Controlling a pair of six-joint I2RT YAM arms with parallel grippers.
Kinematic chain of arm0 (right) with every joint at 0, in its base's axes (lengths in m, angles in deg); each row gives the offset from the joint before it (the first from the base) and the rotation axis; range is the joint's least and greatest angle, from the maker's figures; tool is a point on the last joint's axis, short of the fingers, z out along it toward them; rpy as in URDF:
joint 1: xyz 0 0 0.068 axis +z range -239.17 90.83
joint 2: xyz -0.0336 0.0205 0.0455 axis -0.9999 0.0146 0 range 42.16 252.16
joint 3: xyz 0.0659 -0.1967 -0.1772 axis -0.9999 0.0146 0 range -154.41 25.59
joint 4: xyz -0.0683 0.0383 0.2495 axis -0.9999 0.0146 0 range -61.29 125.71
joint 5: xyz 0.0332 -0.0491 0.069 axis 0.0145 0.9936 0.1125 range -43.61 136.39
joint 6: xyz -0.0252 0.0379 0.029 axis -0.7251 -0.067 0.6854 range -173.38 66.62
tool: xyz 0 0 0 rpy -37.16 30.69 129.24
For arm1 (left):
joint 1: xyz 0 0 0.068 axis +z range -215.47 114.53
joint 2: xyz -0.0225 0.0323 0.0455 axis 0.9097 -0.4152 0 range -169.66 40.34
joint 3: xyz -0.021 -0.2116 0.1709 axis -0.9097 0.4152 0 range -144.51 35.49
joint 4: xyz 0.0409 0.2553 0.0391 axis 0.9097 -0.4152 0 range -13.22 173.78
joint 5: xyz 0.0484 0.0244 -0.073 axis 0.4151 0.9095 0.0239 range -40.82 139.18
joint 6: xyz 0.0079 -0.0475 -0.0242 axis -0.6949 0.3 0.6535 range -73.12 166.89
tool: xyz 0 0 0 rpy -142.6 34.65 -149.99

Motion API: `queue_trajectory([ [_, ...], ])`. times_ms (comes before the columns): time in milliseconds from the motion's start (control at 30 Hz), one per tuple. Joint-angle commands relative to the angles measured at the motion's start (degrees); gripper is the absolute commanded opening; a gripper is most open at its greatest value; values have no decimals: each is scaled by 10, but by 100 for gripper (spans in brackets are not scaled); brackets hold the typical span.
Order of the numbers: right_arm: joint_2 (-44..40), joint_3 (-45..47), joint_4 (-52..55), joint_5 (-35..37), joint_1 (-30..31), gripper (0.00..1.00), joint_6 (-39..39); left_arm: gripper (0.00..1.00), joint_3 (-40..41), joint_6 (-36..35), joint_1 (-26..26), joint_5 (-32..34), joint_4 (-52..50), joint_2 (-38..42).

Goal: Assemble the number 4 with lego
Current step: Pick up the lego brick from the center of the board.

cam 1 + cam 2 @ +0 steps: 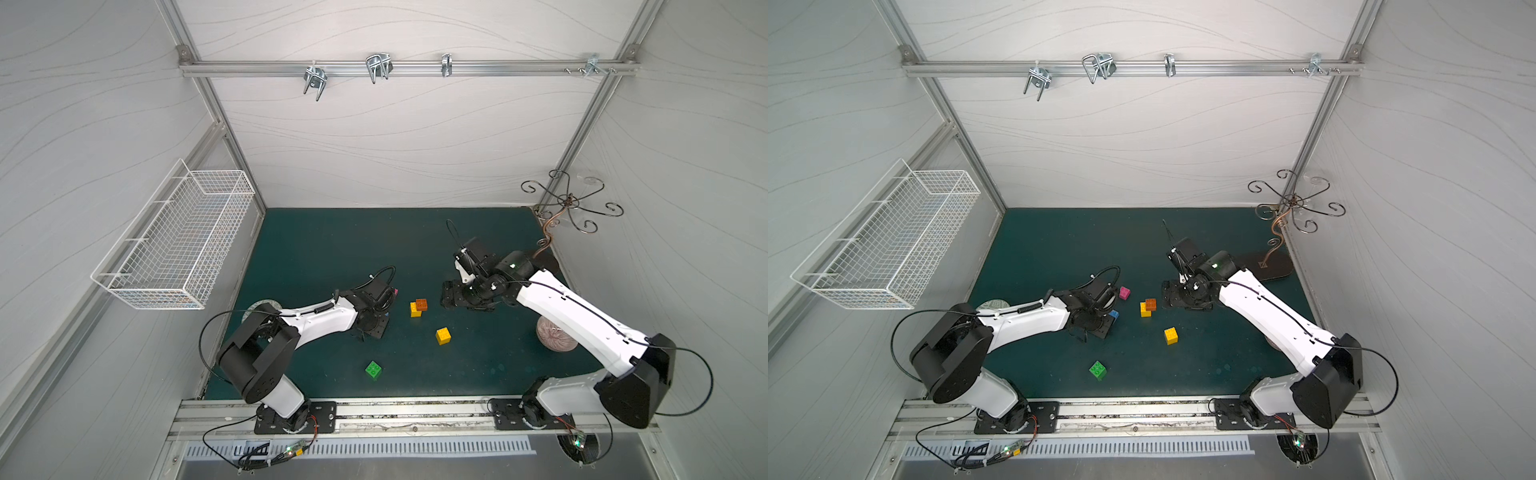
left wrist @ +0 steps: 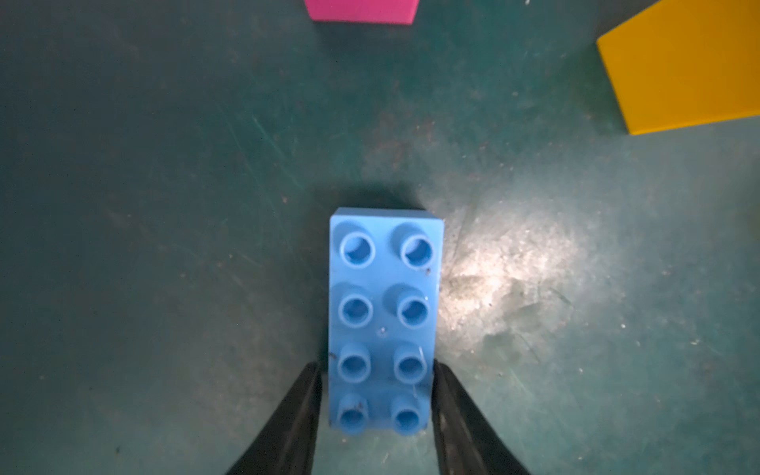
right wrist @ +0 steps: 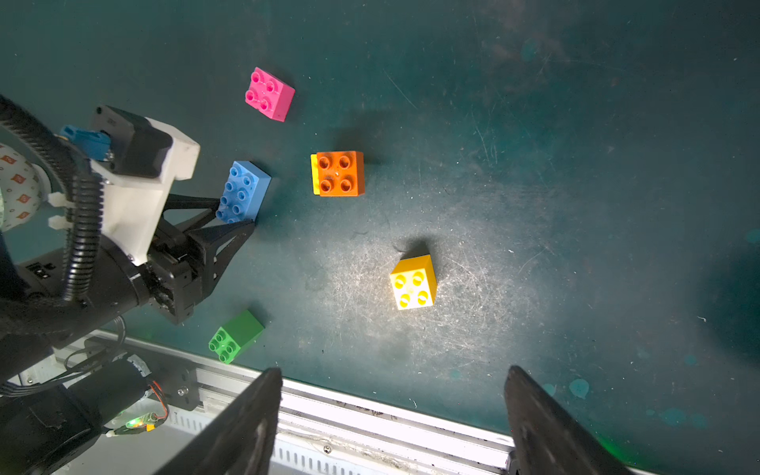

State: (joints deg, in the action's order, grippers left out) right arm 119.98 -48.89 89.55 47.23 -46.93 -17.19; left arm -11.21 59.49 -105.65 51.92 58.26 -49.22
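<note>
Six bricks lie on the green mat [image 1: 332, 249]. The number 4 is not yet built, and only one joint is made.

1. Blue brick [image 2: 384, 288]: the long one, studs up, flat on the mat. The left gripper [image 2: 378, 370] straddles its near end with a finger close against each long side. Whether the pinch is firm cannot be told. The long axis runs straight out ahead of the fingers, toward about 2 o'clock as a top view shows the mat.
2. Orange brick [image 1: 422, 304]: pressed onto a yellow brick [image 1: 414, 311], offset. The pair sits near, at 3 o'clock from the blue one.
3. Pink brick [image 1: 1124, 292]: at 1 o'clock, just beside the left wrist.
4. Loose yellow brick [image 1: 443, 336]: at 4 o'clock.
5. Green brick [image 1: 373, 370]: at 6 o'clock, well apart.
6. Right gripper [image 3: 392, 370]: jaws spread wide and empty, beyond the orange pair at 3 o'clock, well apart from the blue brick.

Remark: the left arm is plainly the nearer. The hold is at one end, so the far end may droop on lifting.
</note>
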Motion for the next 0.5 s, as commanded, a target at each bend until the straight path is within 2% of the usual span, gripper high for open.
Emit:
queue_trajectory([
  [0, -16, -4, 0, 1, -3, 86, 4, 44, -15, -1, -4, 8, 0, -6],
  [133, -16, -3, -2, 2, -3, 86, 4, 34, -14, -2, -5, 9, 1, -3],
  [400, -21, 12, -5, -4, -5, 88, -7, 3, -18, -9, -8, 6, -24, 43],
  [467, -25, 24, -11, -13, -8, 90, -12, 0, -29, -21, -10, 5, -44, 64],
])
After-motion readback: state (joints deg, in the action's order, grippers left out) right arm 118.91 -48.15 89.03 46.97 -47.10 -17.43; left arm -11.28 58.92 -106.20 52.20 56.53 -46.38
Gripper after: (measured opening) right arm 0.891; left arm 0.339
